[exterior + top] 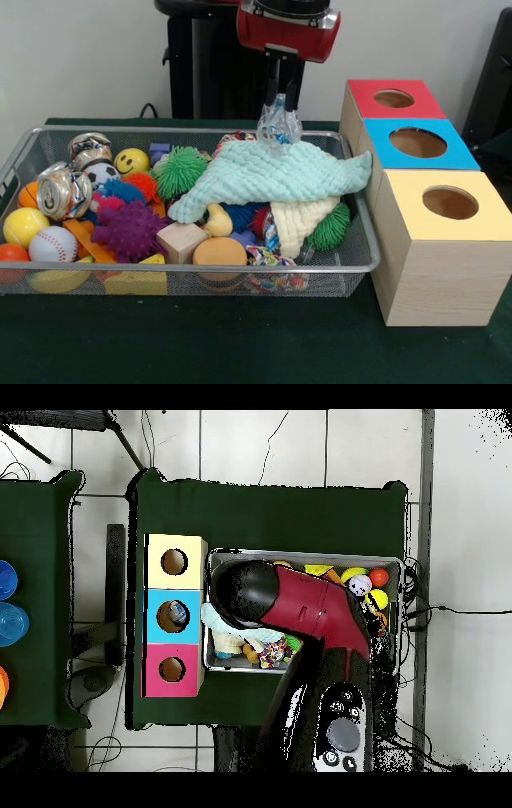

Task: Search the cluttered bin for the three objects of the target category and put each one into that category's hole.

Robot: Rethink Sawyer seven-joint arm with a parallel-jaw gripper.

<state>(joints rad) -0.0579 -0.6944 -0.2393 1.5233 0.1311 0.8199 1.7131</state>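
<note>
Dark green tablecloth (240, 344) underneath.

Green-covered table (240, 344), wire bin (336, 272), three wooden boxes (432, 272)

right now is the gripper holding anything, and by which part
Yes. The gripper is shut on a crumpled clear plastic bottle, pinching its upper end, while the bottle hangs just above the mint cloth in the bin.

A bin (352, 264) full of toys sat left of three boxes (436, 248) in a row. A cloth (272, 176) lay on the toys.
</note>
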